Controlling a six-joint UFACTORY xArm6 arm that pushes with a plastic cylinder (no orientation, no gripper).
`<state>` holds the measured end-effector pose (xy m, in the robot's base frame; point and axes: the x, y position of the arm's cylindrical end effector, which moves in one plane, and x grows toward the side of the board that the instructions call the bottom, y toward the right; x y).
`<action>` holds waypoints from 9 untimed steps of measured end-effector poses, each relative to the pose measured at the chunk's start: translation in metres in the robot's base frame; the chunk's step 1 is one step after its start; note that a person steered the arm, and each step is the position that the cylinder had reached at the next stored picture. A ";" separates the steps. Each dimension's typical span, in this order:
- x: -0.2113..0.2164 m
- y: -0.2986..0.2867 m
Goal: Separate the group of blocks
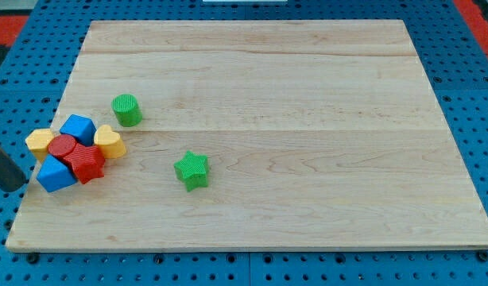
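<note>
A tight cluster sits at the board's left edge. It holds a yellow block (40,141), a blue block (78,127), a yellow heart (109,141), a red cylinder (63,146), a red star (87,162) and a second blue block (55,173), all touching. A green cylinder (126,110) stands apart, just up and right of the cluster. A green star (191,170) lies alone further right. My tip (17,189) is at the view's far left, just off the board's left edge, close beside the lower blue block; contact cannot be told.
The wooden board (307,95) lies on a blue pegboard table (474,95). Red flooring shows in the view's top corners.
</note>
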<state>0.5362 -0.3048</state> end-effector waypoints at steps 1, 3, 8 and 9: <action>-0.003 0.000; -0.011 0.000; -0.112 0.022; -0.112 0.013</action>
<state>0.4238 -0.2914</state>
